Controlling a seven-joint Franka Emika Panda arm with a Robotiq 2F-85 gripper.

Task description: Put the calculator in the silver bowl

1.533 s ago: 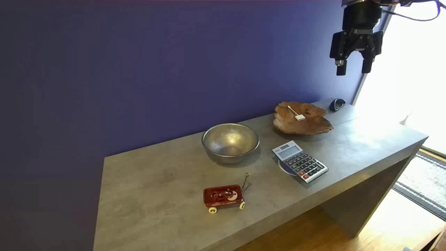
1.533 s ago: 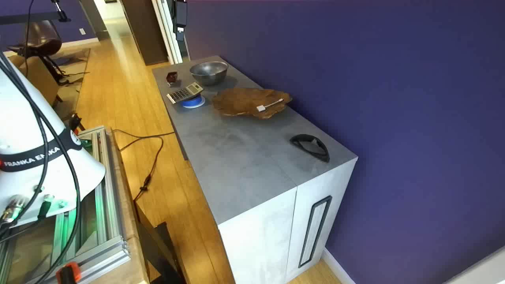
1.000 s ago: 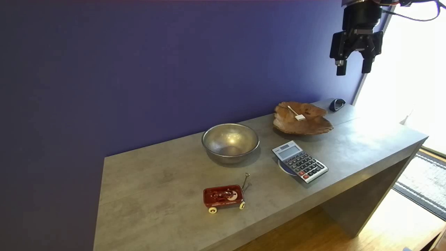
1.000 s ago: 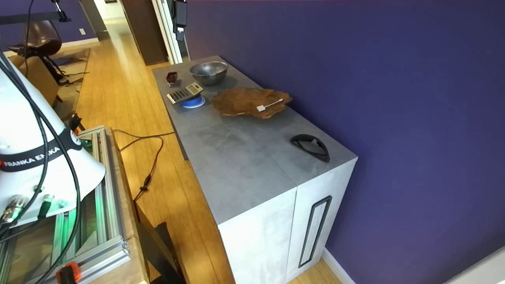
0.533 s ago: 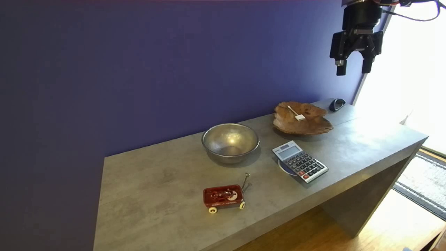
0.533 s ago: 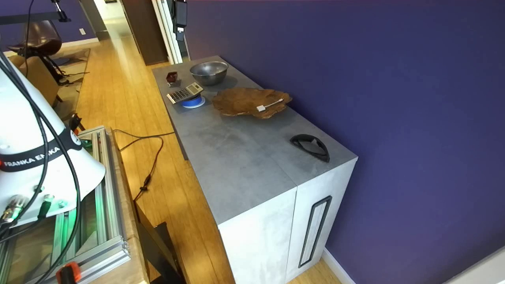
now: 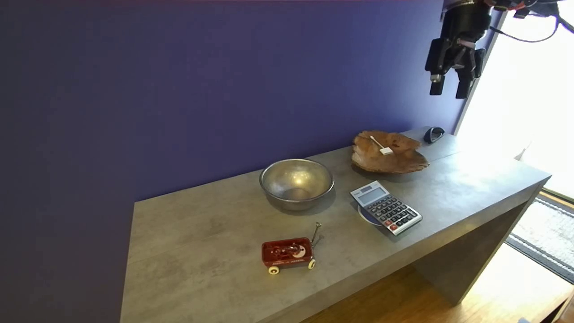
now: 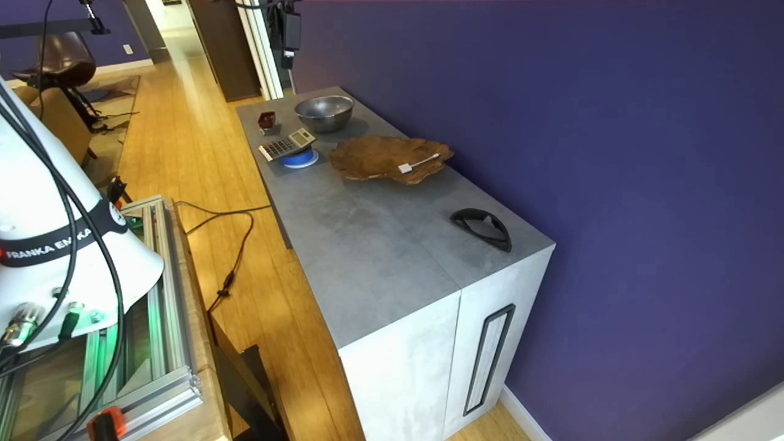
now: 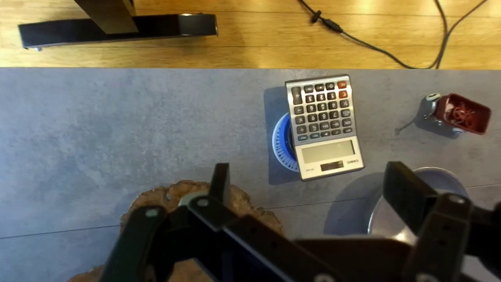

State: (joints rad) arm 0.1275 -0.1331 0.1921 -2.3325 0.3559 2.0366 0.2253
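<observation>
The grey calculator (image 7: 386, 207) lies tilted on a blue round disc on the counter. It also shows in an exterior view (image 8: 286, 145) and in the wrist view (image 9: 321, 117), key side up. The silver bowl (image 7: 296, 179) stands beside it near the wall, with nothing visible inside. It also shows in an exterior view (image 8: 324, 117), and partly in the wrist view (image 9: 383, 223) behind a finger. My gripper (image 7: 450, 89) is open and empty, high above the counter. In the wrist view the gripper (image 9: 307, 168) has its fingers wide apart, with the calculator seen beyond them.
The blue disc (image 9: 280, 141) is under the calculator. A wooden wavy-edged bowl (image 7: 388, 163) with a white adapter (image 7: 384, 151) stands near the wall. A red toy wagon (image 7: 287, 253) is near the silver bowl. A black curved object (image 8: 481, 228) lies on the counter (image 8: 367, 263).
My gripper was still in the earlier frames; now it has turned and tilted slightly. The calculator and bowl have not moved.
</observation>
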